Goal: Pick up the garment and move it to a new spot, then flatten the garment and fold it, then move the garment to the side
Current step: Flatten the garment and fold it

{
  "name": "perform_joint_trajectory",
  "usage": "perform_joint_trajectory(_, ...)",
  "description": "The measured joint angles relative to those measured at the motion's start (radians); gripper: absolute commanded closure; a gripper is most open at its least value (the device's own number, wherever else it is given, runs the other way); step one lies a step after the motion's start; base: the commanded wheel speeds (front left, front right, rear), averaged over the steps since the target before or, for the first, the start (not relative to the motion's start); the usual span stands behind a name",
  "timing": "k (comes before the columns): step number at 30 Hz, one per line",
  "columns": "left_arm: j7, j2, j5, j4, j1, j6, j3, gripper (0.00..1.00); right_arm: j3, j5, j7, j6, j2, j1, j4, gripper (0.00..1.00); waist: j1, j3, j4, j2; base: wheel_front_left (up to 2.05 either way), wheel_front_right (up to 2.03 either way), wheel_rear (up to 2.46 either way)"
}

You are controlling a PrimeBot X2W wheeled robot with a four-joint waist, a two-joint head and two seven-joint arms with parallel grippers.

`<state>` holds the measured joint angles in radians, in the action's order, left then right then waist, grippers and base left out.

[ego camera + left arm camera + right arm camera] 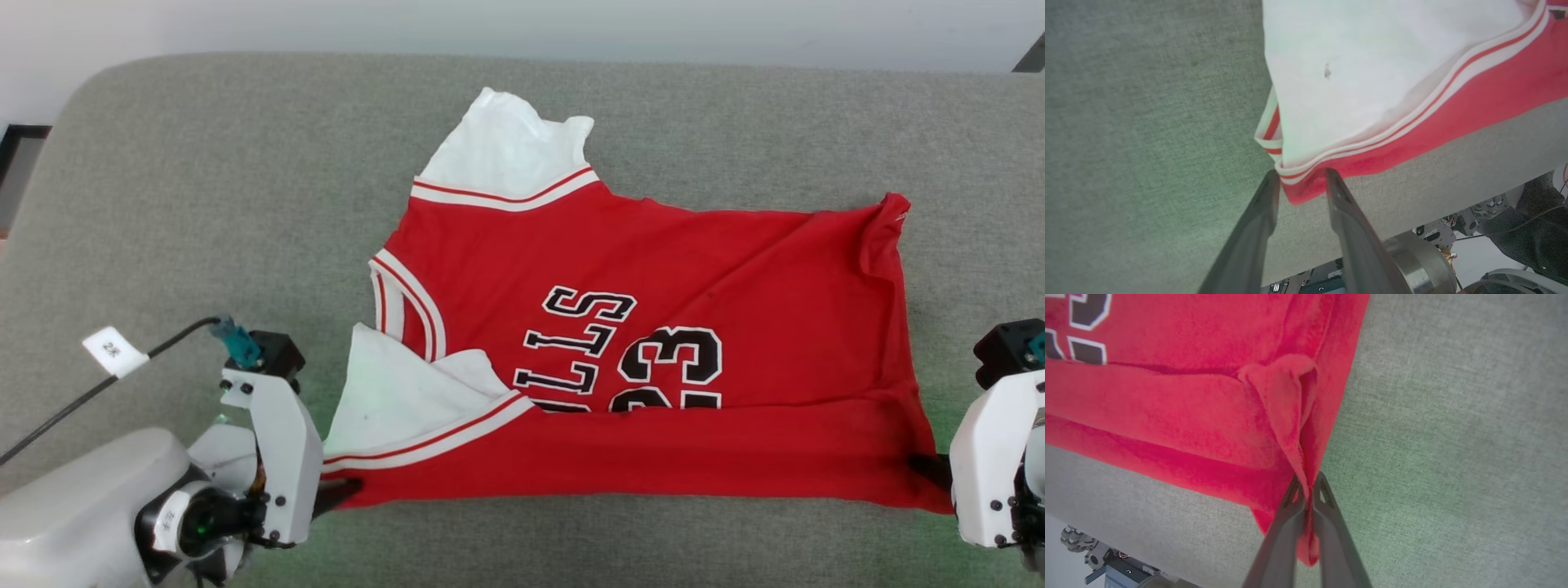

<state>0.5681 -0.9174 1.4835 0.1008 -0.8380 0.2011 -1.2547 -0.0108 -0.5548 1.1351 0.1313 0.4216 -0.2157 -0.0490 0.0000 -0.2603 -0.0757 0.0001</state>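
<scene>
The garment (pixel 653 269), red with white sleeves and black "BULLS 23" lettering, lies spread sideways on the grey surface. Its near long edge is folded over, covering the bottom of the lettering. My left gripper (pixel 343 492) is at the garment's near left corner. In the left wrist view that gripper (pixel 1301 176) is open, its two fingers standing either side of the striped corner of the garment (pixel 1372 81). My right gripper (pixel 927 467) is at the near right corner. In the right wrist view this gripper (pixel 1306 486) is shut on a pinched ridge of the red garment (pixel 1167 396).
A grey fabric-covered surface (pixel 204 163) carries the garment, with wide bare areas to the left, right and far side. Its front edge runs just below both grippers. A black cable with a white tag (pixel 114 351) crosses the near left.
</scene>
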Motion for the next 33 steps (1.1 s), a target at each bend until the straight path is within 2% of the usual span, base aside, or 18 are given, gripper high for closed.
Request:
perform_joint_trajectory(1, -0.001, 0.004, 0.000, 0.006, 0.000, 0.000, 0.000, 0.00, -0.003, 0.002, 0.000, 0.000, -0.001, -0.001, 0.002, 0.51, 0.0000, 0.000, 0.001, 0.0000, 0.00, 0.00, 0.00)
perform_joint_trajectory(2, -0.001, 0.007, 0.000, 0.011, 0.000, 0.000, 0.001, 0.00, -0.004, 0.002, -0.004, 0.000, -0.003, -0.003, 0.004, 0.24, 0.0000, 0.000, 0.002, 0.0000, 0.00, 0.00, 0.00)
perform_joint_trajectory(4, 0.003, 0.007, -0.005, 0.015, -0.004, 0.000, 0.001, 0.00, -0.011, 0.003, -0.006, 0.000, -0.001, -0.016, 0.004, 0.00, 0.0000, 0.001, 0.005, 0.0000, 0.00, 0.00, 0.00)
perform_joint_trajectory(17, 0.021, -0.039, -0.063, -0.017, -0.145, 0.004, 0.056, 0.00, 0.032, 0.030, -0.098, 0.000, -0.023, -0.064, -0.086, 0.00, 0.0000, 0.006, 0.032, 0.0000, 0.00, 0.00, 0.00)
perform_joint_trajectory(21, -0.038, -0.015, -0.129, 0.023, -0.236, -0.026, 0.096, 0.00, 0.043, 0.064, -0.301, 0.000, -0.049, -0.120, -0.153, 0.00, 0.0000, -0.009, 0.058, 0.0000, 0.00, 0.00, 0.00)
perform_joint_trajectory(28, -0.157, 0.063, -0.230, 0.171, -0.354, -0.109, 0.135, 0.00, 0.028, 0.164, -0.684, 0.000, -0.092, -0.193, -0.175, 0.00, 0.0000, -0.047, 0.107, 0.0000, 0.00, 0.00, 0.00)
perform_joint_trajectory(32, -0.219, 0.109, -0.275, 0.270, -0.411, -0.158, 0.146, 0.00, 0.008, 0.211, -0.844, 0.000, -0.117, -0.203, -0.166, 0.00, 0.0000, -0.076, 0.141, 0.0000, 0.00, 0.00, 0.00)
perform_joint_trajectory(33, -0.219, 0.109, -0.275, 0.270, -0.411, -0.158, 0.146, 0.00, 0.008, 0.211, -0.844, 0.000, -0.117, -0.203, -0.166, 0.00, 0.0000, -0.076, 0.141, 0.0000, 0.00, 0.00, 0.00)
